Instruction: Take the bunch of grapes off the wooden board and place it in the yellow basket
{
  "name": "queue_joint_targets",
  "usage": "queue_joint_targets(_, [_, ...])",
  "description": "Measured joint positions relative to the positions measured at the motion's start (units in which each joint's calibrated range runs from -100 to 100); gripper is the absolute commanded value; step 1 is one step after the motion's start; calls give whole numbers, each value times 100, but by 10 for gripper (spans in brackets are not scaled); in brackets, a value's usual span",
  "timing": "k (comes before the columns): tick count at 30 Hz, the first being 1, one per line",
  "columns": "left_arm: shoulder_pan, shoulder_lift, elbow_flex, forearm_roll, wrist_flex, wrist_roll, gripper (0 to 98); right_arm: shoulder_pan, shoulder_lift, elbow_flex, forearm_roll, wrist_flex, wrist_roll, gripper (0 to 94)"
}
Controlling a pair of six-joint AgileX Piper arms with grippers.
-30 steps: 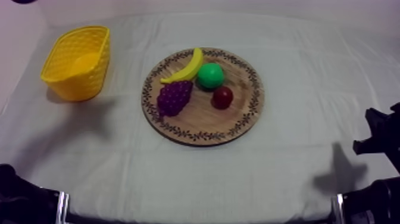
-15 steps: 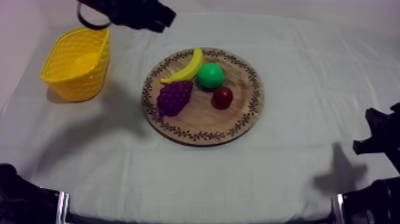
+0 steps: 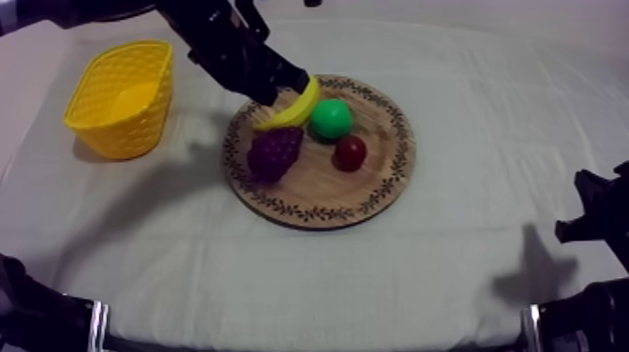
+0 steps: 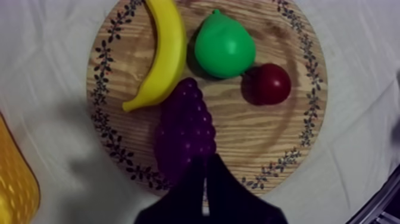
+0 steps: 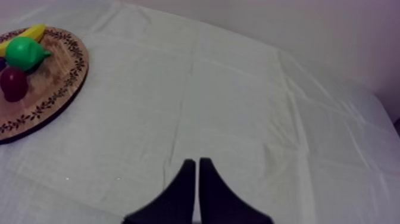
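The purple bunch of grapes lies on the left part of the round wooden board. My left gripper has come in from the upper left and hangs over the board's back-left rim, beside the banana's stem end. In the left wrist view its fingers lie together as a narrow wedge, shut on nothing, just above the near end of the grapes. The yellow basket stands at the far left, and its edge shows beside the board. My right gripper is shut, low at the right.
On the board with the grapes are a banana, a green pear and a small red fruit. In the left wrist view the banana, pear and red fruit lie beyond the grapes.
My left arm has swung in from the upper left, and now reaches the board's back-left rim. The right arm and the fruit have not moved.
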Motion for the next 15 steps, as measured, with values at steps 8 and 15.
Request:
queue_joint_targets(8, [-17,11,197,4,-347,81,4,0,0,0,0,0,0,3])
queue_joint_targets(15, [-39,-122,675,13,-704,334,366,0,0,0,0,0,0,3])
